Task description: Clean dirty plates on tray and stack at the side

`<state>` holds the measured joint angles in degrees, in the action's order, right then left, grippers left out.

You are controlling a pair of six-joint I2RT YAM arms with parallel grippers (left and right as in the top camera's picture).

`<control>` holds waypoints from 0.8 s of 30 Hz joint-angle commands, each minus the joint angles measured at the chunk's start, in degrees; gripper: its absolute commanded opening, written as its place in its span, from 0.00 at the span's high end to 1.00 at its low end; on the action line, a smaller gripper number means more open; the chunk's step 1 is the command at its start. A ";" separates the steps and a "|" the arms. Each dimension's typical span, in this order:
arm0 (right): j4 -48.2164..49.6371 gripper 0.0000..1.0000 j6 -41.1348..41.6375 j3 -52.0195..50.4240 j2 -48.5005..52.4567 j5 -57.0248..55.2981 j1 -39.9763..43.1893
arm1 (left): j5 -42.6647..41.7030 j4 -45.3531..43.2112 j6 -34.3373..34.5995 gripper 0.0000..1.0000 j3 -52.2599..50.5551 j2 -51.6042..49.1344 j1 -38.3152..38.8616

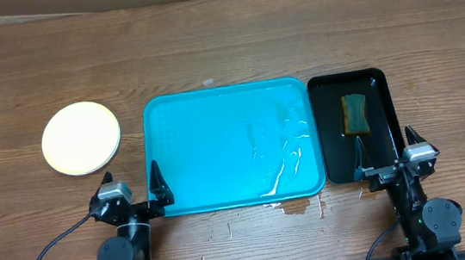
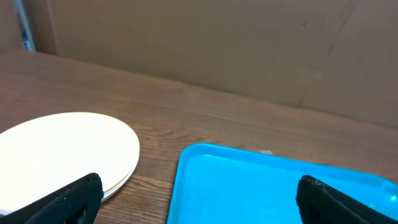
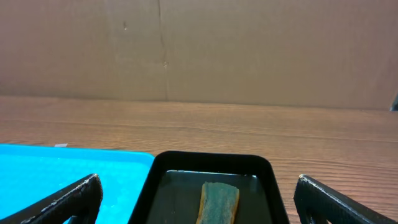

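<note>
From here I see the plates [image 1: 81, 138] stacked toward the left end of the bench [image 1: 205, 37], roughly midway between its far and near edges, with a pale yellow one on top; the left wrist view shows layered rims, but I cannot count them. The tray [image 1: 230, 147] lies in the middle of the bench, well apart from the stack, with wet streaks across its right half and a small puddle [image 1: 297, 206] on the wood at its near edge. Just beside it to the right is a black tray [image 1: 386, 153] with a sponge [image 1: 354, 114] lying in it. My left claw [image 1: 131, 182] hovers at the blue tray's near-left corner with its fingers spread wide. My right claw [image 1: 385, 152] is spread equally wide over the black tray's near end.
</note>
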<state>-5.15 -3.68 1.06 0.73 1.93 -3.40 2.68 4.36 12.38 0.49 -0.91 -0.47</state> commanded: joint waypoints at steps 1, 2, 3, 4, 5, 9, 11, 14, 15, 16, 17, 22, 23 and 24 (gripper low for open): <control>0.35 0.00 -0.22 -0.61 -0.57 -0.42 0.04 | -1.81 0.04 -4.83 0.00 -0.22 0.74 -0.31; 0.35 0.00 -0.22 -0.61 -0.57 -0.42 0.04 | -2.16 0.07 -4.63 0.00 -0.22 0.74 -0.31; 0.35 0.00 -0.22 -0.61 -0.57 -0.39 0.04 | -2.32 0.04 -4.63 0.00 -0.22 0.74 -0.24; 0.35 0.00 -0.22 -0.61 -0.57 -0.42 0.04 | -2.25 0.02 -4.66 0.00 -0.22 0.74 -0.22; 0.35 0.00 -0.22 -0.61 -0.57 -0.42 0.04 | -2.23 0.02 -4.68 0.00 -0.22 0.74 -0.22; 0.35 0.00 -0.22 -0.61 -0.57 -0.39 0.04 | -2.23 0.04 -4.68 0.00 -0.22 0.70 -0.26; 0.35 0.00 -0.22 -0.61 -0.57 -0.39 0.04 | -2.23 0.04 -4.68 0.00 -0.22 0.70 -0.26; 0.35 0.00 -0.22 -0.61 -0.57 -0.42 0.04 | -2.23 0.04 -4.68 0.00 -0.22 0.70 -0.26; 0.35 0.00 -0.22 -0.61 -0.57 -0.42 0.04 | -2.23 0.04 -4.68 0.00 -0.22 0.68 -0.26; 0.35 0.00 -0.22 -0.61 -0.57 -0.42 0.04 | -2.23 0.04 -4.68 0.00 -0.22 0.68 -0.26; 0.35 0.00 -0.22 -0.61 -0.57 -0.42 0.04 | -2.23 0.04 -4.68 0.00 -0.22 0.68 -0.26; 0.35 0.00 -0.22 -0.61 -0.57 -0.42 0.04 | -2.23 0.04 -4.68 0.00 -0.22 0.68 -0.26; 0.35 0.00 -0.22 -0.61 -0.57 -0.42 0.04 | -2.23 0.04 -4.68 0.00 -0.22 0.68 -0.26; 0.35 0.00 -0.22 -0.61 -0.57 -0.39 0.04 | -2.23 0.04 -4.68 0.00 -0.22 0.68 -0.26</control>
<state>-5.15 -3.66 1.06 0.73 1.93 -3.42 1.08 4.49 8.78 0.49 -0.89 -0.47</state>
